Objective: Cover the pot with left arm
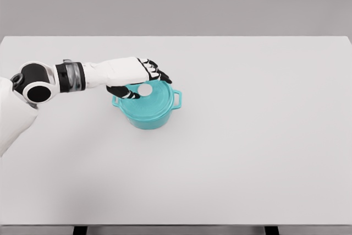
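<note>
One arm in view | left hand [144, 81] fingers open above white round knob [145, 89] | teal lid [149, 100] seated on teal two-handled pot [148, 116] | white table [247, 147]

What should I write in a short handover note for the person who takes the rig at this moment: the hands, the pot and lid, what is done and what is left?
Left hand: over the teal pot, fingers open above the lid, the white knob free between thumb and fingers.
Right arm: out of view.
Pot: on the white table, left of the middle, both side handles showing.
Lid: appears to sit flat on the pot, covering the opening.
Done: the pot looks covered.
Left: probably only to draw the left arm back without dragging the lid.
</note>
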`<state>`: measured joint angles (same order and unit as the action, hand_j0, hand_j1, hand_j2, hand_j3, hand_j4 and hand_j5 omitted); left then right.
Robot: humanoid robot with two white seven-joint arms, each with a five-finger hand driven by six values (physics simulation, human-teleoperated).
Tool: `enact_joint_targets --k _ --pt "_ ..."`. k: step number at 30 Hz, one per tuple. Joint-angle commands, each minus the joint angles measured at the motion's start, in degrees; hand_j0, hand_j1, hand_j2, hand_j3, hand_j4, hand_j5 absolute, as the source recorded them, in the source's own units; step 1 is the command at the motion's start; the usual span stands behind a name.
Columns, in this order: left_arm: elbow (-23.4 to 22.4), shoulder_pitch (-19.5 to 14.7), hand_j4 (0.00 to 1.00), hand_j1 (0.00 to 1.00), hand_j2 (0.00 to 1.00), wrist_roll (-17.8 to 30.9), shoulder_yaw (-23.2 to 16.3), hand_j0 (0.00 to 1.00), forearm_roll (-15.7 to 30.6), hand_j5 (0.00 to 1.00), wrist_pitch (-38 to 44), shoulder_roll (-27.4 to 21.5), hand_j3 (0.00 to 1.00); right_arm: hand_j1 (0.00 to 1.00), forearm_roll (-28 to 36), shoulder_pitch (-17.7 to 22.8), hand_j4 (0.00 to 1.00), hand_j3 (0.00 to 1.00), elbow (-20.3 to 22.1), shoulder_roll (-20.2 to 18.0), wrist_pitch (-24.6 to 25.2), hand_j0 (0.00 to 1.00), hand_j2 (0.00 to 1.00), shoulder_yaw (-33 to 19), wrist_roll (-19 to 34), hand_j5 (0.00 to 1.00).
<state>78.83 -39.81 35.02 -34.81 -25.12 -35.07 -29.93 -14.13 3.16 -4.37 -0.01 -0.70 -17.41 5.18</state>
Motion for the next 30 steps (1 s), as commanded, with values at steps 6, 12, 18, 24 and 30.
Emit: enact_joint_targets --k 6,12,18,24,30 --pt "0.0 -0.2 0.98 0.98 0.98 0.0 0.1 0.98 0.3 0.98 0.1 0.0 0.98 1.0 0.0 0.0 1.0 1.0 0.0 0.0 0.0 1.0 1.0 0.0 0.0 1.0" --pt "1.1 -0.2 0.99 0.99 0.99 0.0 0.2 0.99 0.3 0.99 0.1 0.0 0.99 1.0 0.0 0.0 1.0 1.0 0.0 0.0 0.0 1.0 1.0 0.0 0.0 1.0" --pt "1.6 -0.3 0.99 0.99 0.99 0.0 0.4 0.99 0.3 0.99 0.1 0.2 0.99 1.0 0.0 0.0 1.0 1.0 0.1 0.0 0.0 1.0 1.0 0.0 0.0 1.0" --pt "1.7 -0.3 0.98 0.98 0.98 0.0 1.1 0.98 0.4 0.98 0.1 0.2 0.98 1.0 0.0 0.0 1.0 1.0 0.0 0.0 0.0 1.0 1.0 0.0 0.0 1.0" --pt "4.2 -0.3 0.98 0.98 0.98 0.0 2.5 0.98 0.5 0.98 0.1 -0.4 0.98 1.0 0.0 0.0 1.0 1.0 0.0 0.0 0.0 1.0 1.0 0.0 0.0 1.0"
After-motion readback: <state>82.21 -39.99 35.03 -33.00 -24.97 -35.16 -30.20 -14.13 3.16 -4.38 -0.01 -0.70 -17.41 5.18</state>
